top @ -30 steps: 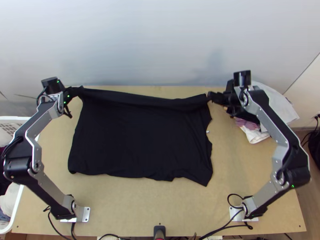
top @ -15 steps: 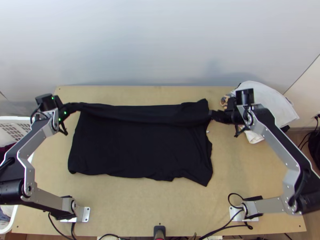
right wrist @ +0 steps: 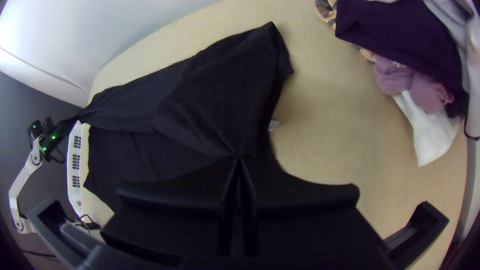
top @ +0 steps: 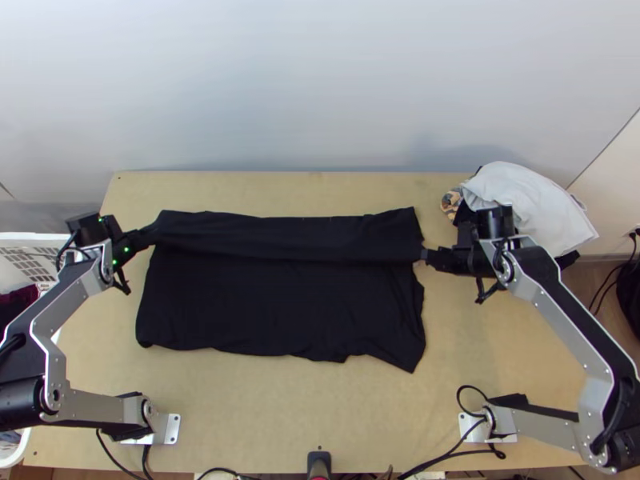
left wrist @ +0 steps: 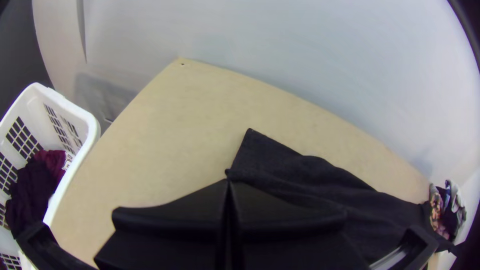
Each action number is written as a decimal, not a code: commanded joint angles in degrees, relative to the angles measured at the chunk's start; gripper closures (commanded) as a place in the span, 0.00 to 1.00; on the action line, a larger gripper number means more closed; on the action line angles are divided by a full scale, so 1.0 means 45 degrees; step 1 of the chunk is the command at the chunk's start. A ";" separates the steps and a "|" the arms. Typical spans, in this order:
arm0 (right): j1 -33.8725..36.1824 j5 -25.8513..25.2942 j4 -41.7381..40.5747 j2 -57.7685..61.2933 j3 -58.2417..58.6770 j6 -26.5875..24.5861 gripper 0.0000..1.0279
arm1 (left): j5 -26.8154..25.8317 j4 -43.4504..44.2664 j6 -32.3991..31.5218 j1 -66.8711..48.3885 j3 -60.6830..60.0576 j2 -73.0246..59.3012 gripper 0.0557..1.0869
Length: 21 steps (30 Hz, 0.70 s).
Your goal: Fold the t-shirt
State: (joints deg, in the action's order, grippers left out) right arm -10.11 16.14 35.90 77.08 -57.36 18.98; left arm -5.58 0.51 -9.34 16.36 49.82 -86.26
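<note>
Support: a light wooden table (top: 320,416). On it, mid-surface, the broad black cloth t-shirt (top: 280,300) is spread crosswise, its far part turned over toward the near side as a long band. The first fold is judged to be under way, with most of the body unfolded. The near edge is uneven, dipping to a point toward the right.

A white perforated plastic basket (left wrist: 93,127) stands beside the table's left edge; a mixed pile of grey-white, purple and pink cloth (top: 520,200) lies at the far right. Should the right end be swung wide, the pile could be snagged by the arm.

Band edge: pinched at its left end by the black wide-fingered left gripper (left wrist: 228,181), fingers together; its right end is likewise clamped in the matching right gripper (right wrist: 238,159). Creases are seen converging on the right pinch. Risks, as judged: a skewed fold if one end is lowered ahead of the other; the lower layer dragged if the band is pulled too taut; a corner sprung back if released before being laid flat.

Smallest item: a small white tag (right wrist: 273,125) at the shirt's right side, possibly left protruding.
</note>
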 commanded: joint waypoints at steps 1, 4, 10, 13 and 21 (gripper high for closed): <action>0.0098 0.0241 0.0030 -0.0683 0.0872 -0.0097 0.97 | -0.0185 -0.0016 0.0240 0.0212 -0.0935 0.0399 0.96; 0.0098 0.0300 0.0050 -0.0898 0.1107 -0.0117 0.97 | -0.0185 0.0179 0.0260 0.0114 -0.1384 0.0575 0.96; 0.0098 0.0632 0.0186 -0.1308 0.1537 -0.0351 0.97 | -0.0185 0.0316 0.0338 0.0232 -0.1755 0.0555 0.96; 0.0391 0.0612 0.0167 -0.1464 0.1751 -0.0488 0.97 | -0.0185 0.0335 0.0397 0.0310 -0.1794 0.0536 0.96; 0.0723 0.0612 -0.0048 -0.1914 0.1732 0.0020 0.03 | -0.0185 -0.1345 -0.0775 -0.0276 -0.1404 0.0985 0.21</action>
State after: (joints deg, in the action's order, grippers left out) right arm -8.03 18.74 36.05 69.84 -49.80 17.56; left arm -6.42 0.25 -9.65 16.60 42.41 -82.74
